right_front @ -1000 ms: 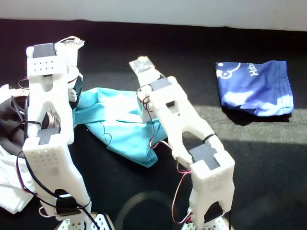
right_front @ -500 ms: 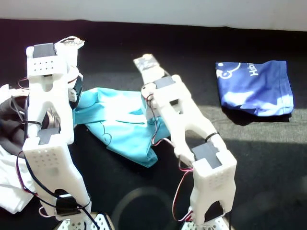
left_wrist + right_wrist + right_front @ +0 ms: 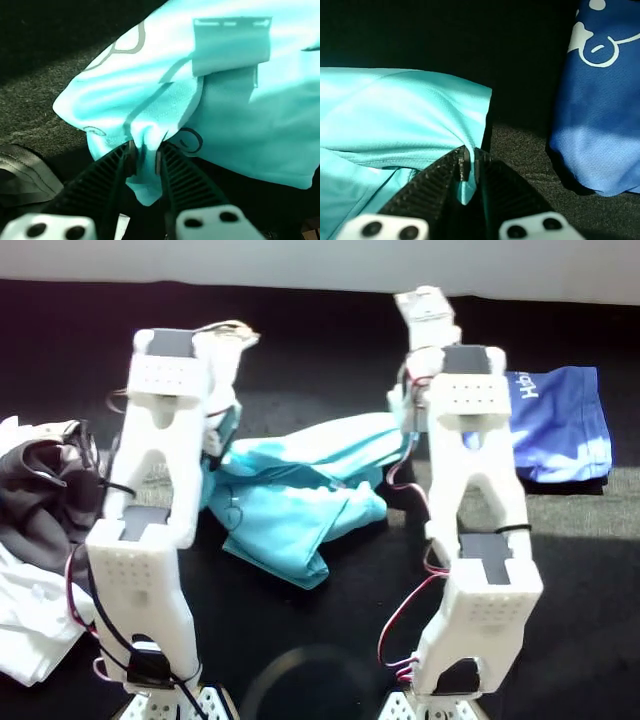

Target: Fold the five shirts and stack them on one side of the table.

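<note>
A turquoise shirt [image 3: 300, 490] lies crumpled between the two arms in the high view, stretched toward the right. My left gripper [image 3: 145, 160] is shut on a bunched edge of the turquoise shirt [image 3: 215, 100]. My right gripper [image 3: 470, 167] is shut on a corner of the turquoise shirt [image 3: 395, 120], close to a folded dark blue shirt [image 3: 600, 110]. That dark blue shirt [image 3: 565, 425] rests at the table's far right. A heap of grey and white shirts [image 3: 40, 530] sits at the left edge.
The black table [image 3: 300, 340] carries bright sunlit bands. A round dark shape [image 3: 300, 685] sits at the near edge between the arm bases. A grey garment's edge [image 3: 20, 172] lies by the left gripper.
Both arms have swung to the right. The right arm now stands beside the blue shirt and has pulled the turquoise shirt's edge rightward, spreading the cloth; the left arm shifted right with its end.
</note>
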Robot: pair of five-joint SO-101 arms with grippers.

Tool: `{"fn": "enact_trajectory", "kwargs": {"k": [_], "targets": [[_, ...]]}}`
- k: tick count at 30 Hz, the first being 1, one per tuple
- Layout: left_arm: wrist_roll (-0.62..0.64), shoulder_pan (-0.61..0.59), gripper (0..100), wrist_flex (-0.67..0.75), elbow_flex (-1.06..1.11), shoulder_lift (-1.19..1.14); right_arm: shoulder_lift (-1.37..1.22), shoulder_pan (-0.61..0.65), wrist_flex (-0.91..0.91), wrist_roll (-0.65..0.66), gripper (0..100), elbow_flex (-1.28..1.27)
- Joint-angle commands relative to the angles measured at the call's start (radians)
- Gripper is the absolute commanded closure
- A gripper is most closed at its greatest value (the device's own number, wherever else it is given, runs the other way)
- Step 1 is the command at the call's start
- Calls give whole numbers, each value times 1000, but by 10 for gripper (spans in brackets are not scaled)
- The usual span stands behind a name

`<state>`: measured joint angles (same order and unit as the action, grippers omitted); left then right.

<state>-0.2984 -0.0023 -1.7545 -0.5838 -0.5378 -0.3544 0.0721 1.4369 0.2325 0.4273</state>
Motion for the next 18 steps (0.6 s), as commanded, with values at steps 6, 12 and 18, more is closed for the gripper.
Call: {"fn": "enact_trajectory", "kwargs": {"k": [6,12,18], "targets": [[3,93,784,-11,128,101,73,-147,2,43,993,54],[-29,107,814,3,302,94,73,-150,2,43,993,58],[-196,7,829,160,398,94,73,-150,2,43,993,54]]}}
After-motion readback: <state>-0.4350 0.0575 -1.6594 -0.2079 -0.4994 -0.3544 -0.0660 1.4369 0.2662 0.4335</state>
